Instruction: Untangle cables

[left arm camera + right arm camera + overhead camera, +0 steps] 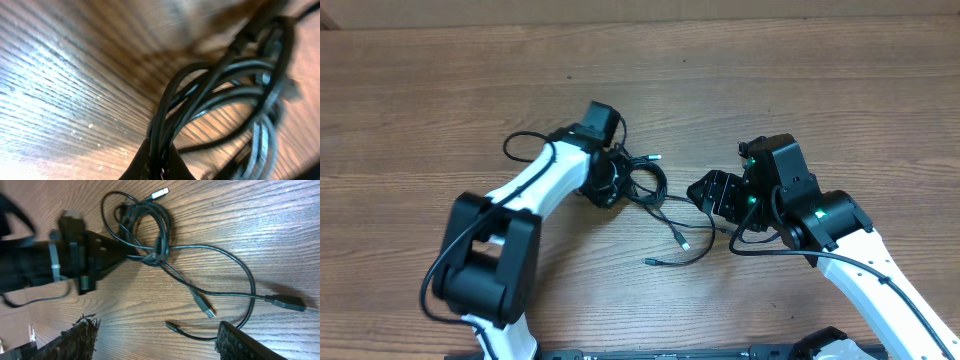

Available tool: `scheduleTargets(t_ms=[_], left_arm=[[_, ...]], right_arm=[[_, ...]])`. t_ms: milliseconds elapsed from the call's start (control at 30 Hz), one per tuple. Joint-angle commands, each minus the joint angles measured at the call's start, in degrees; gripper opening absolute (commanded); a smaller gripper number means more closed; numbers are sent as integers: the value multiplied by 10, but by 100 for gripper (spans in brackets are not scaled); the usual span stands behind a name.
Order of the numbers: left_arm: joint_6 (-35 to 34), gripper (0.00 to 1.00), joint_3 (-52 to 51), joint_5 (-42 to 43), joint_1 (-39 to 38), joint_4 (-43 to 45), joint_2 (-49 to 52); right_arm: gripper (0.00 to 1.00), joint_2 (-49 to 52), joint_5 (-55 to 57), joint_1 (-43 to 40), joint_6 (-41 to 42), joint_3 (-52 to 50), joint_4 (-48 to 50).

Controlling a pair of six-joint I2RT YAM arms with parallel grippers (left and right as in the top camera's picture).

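**Left and right hands with the cable bundle.** The left hand (623, 185) is closed on the thin, black, flexible cables (648, 183), pinching several strands of the looped bundle between its fingertips. In its own wrist view the left hand (157, 167) sits at the bottom edge, and the cables (215, 95) fan up and away from it in overlapping loops. Seen from the right wrist, the left hand (132, 257) grips the cables (161, 227) at the lower side of the coil.

The right hand (703, 192) stands wide and holds nothing, its two dark padded fingers (80, 332) well apart. Loose strands trail from the bundle toward the right hand (157, 337). One silver-tipped plug (208, 311) lies just ahead of it, and a curved strand passes just beside one finger. The loose strands lie on the brown wood-grain table (820, 80).
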Motion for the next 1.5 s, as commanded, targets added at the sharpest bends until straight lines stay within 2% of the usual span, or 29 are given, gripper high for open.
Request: scheduleTargets(t_ms=[0, 200, 267, 300, 400, 500, 600, 633, 700, 767, 800, 900, 1133, 1200, 1267, 1300, 1367, 1467], left_arm=[[90, 4, 10, 36, 13, 0, -88], [190, 4, 10, 59, 14, -19, -198], [215, 4, 10, 59, 14, -32, -217], [224, 4, 10, 59, 14, -38, -224], [228, 4, 10, 87, 14, -47, -240], [221, 4, 10, 136, 14, -43, -239], [139, 4, 9, 145, 12, -56, -239], [111, 4, 9, 144, 13, -60, -239], [87, 4, 9, 143, 13, -63, -239], [54, 4, 9, 127, 13, -70, -239], [21, 4, 9, 106, 13, -82, -239], [-17, 4, 9, 77, 13, -102, -239], [-27, 4, 9, 2, 13, -109, -239], [-81, 4, 9, -6, 13, -134, -239], [-189, 5, 7, -29, 12, -187, -239], [-268, 14, 5, -34, 12, -225, -238], [-358, 20, 3, -17, 13, -272, -238], [-381, 22, 3, -1, 13, -280, -237]], right_arm=[[77, -5, 9, 2, -1, 12, 2], [88, -5, -6, 2, 0, 12, -10], [89, -5, -21, 2, 0, 12, -10], [89, -5, -24, 2, 0, 12, -9], [73, -5, -23, 2, 3, 12, -5], [66, -3, -23, 2, 25, 12, 0], [54, 10, -23, 2, 37, 12, 12], [54, 19, -24, 2, 65, 12, 12], [54, 29, -28, 2, 90, 12, 12], [44, 44, -28, 3, 120, 12, 12], [28, 55, -33, 3, 130, 12, 12], [5, 78, -65, 3, 135, 12, 12], [4, 88, -96, 3, 130, 12, 11], [4, 88, -97, 3, 130, 12, 11], [4, 88, -97, 3, 131, 12, 9], [4, 88, -96, 3, 131, 12, 7], [4, 88, -96, 3, 130, 12, 2], [4, 88, -96, 3, 131, 12, 1]])
